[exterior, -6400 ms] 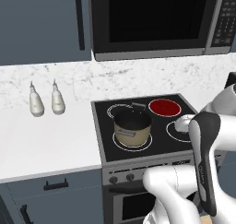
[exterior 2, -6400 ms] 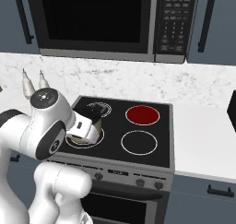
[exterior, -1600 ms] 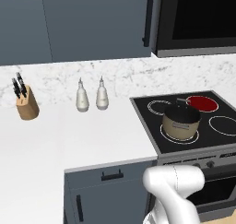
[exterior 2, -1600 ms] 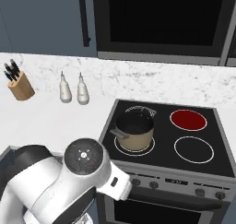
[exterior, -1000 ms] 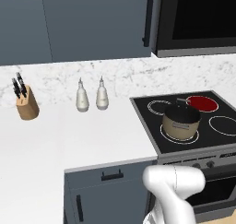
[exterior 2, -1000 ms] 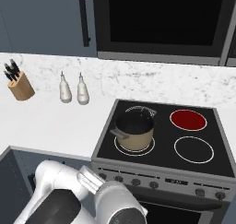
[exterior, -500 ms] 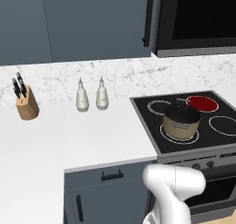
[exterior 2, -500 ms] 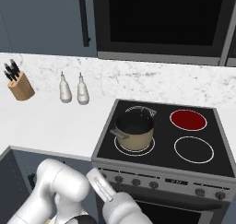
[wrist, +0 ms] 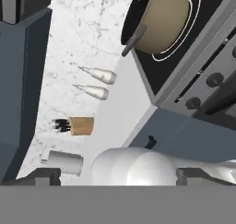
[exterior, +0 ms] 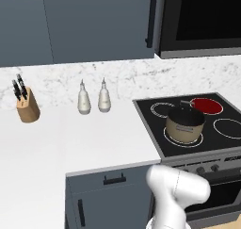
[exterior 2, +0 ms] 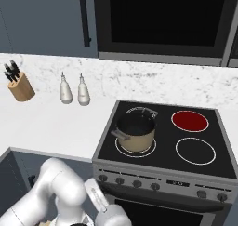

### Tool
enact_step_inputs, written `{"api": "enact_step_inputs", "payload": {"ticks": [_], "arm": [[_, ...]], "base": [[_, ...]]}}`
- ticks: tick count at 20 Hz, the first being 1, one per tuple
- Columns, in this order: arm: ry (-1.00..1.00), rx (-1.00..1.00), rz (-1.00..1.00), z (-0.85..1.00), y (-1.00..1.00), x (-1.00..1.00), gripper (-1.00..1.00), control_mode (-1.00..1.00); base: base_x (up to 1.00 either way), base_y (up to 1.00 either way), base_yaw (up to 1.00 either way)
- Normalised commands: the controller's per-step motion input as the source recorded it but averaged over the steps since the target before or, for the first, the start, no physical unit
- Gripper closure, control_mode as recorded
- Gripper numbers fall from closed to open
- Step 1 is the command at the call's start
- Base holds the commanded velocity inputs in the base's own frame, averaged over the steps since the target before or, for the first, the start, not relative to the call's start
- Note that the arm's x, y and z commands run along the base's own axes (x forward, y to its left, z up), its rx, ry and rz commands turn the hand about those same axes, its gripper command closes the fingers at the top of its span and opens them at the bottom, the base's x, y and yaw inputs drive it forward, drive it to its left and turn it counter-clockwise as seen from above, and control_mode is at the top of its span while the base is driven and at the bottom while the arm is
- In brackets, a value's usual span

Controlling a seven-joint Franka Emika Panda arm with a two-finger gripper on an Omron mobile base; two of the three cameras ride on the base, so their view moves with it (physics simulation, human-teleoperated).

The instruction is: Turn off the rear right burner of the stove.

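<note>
The rear right burner [exterior 2: 189, 120] glows red at the back right corner of the stove [exterior 2: 204, 167], just behind the empty ringed zone at the front right. Nothing on the glass itself needs touching; the job belongs to one of the small dark knobs [exterior 2: 136, 184] along the steel front panel. A knob like that should be rigid and light to turn, but small and smooth, so I'd expect it wants a pinch square across its sides and then a twist (a glancing hold would likely slip).

Which knob serves that burner I cannot tell; any markings are too small to read, and the panel's right end is cut off in the left base view. A tan pot [exterior 2: 135, 131] sits on the front left zone and partly covers the ring behind it. In the hand view the finger tips [wrist: 44, 176] stand spread wide at the bottom corners, holding nothing, well apart from the panel.
</note>
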Motion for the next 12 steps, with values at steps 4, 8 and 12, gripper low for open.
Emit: {"api": "enact_step_inputs", "payload": {"ticks": [4, 8, 12], "arm": [[0.00, 0.00, -0.28, -0.48, -0.11, 0.02, -1.00, -1.00], [0.00, 0.00, -0.22, -0.05, -0.19, 0.33, -1.00, -1.00], [0.00, 0.00, -0.02, -0.02, -0.04, 0.33, -1.00, -1.00]], "base": [[0.00, 0.00, 0.00], [0.00, 0.00, 0.00], [0.00, 0.00, 0.00]]}}
